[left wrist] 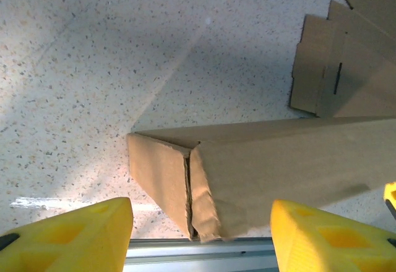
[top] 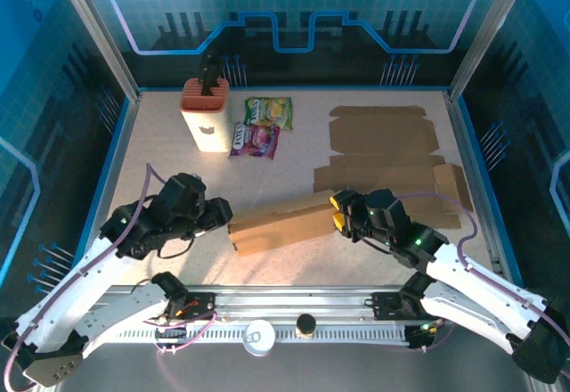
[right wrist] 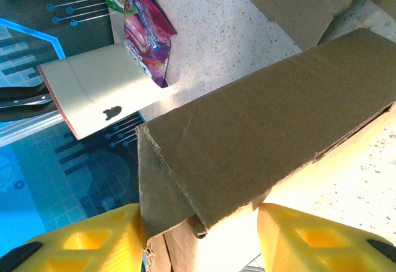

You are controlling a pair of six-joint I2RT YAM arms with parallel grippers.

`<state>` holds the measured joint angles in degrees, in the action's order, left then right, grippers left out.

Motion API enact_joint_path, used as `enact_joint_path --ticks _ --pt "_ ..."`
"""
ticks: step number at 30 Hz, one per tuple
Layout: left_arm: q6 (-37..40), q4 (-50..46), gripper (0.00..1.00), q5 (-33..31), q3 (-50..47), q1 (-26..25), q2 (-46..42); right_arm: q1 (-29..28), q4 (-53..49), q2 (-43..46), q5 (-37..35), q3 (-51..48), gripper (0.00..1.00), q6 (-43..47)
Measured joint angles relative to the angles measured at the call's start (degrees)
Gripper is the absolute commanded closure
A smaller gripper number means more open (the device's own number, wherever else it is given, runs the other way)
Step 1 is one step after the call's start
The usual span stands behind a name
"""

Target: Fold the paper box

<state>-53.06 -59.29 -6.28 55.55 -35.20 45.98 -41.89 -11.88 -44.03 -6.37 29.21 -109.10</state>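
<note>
Box (top: 280, 221): long, brown, already folded up, lying slantwise on the table (top: 160, 169) between the two grippers, one end at each. At its left end, left gripper (left wrist: 201, 225), spread wide; yellow fingers (left wrist: 80, 238) on either side of that end, one well clear of the cardboard, the other close to the lower edge, nothing pinched. From that wrist: end flaps pushed in, creased and ragged at the corner, a narrow seam between them. Well beyond the left gripper, toward the far side: white block (top: 207, 120) with an orange top and a dark handle sticking out, upright. Just right of the block, two bright snack packets (top: 256, 140), lying flat, one touching the other. At the box's right end, right gripper (right wrist: 201, 222), fingers (right wrist: 309, 238) straddling the end with a flap between them, one finger right against the flap's edge; pinching or merely beside it, impossible to tell. Beyond the right gripper and a little to its right: flat cardboard (top: 383, 156), unfolded sheets overlapping, near the box's right end
</note>
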Motion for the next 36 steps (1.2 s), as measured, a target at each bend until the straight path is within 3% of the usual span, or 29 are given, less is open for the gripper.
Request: enact_joint_path --ticks 18,22,27,32,34,36 --pt "-0.7 8.3 0.69 7.6 -10.1 2.1 -3.2 -0.2 0.6 0.6 -0.1 -1.9 0.60 -0.1" --pt "-0.6 9.9 0.71 8.3 -11.6 2.1 -3.8 -0.7 0.6 0.6 -0.6 -1.9 0.62 -0.5" --pt "-0.7 10.7 0.82 8.3 -12.1 2.1 -4.5 -1.4 0.4 0.6 -1.6 -1.9 0.67 -1.3" --pt "-0.4 10.7 0.88 8.3 -12.2 2.1 -4.8 -2.2 0.1 0.9 -2.6 -1.9 0.71 -2.0" --pt "0.1 10.6 0.88 8.3 -12.2 2.1 -5.0 -2.6 -0.7 1.6 -2.9 -1.9 0.69 -1.9" --pt "0.7 10.6 0.89 8.3 -12.2 2.1 -5.1 -3.2 -2.4 2.8 -3.3 -1.6 0.60 -1.3"
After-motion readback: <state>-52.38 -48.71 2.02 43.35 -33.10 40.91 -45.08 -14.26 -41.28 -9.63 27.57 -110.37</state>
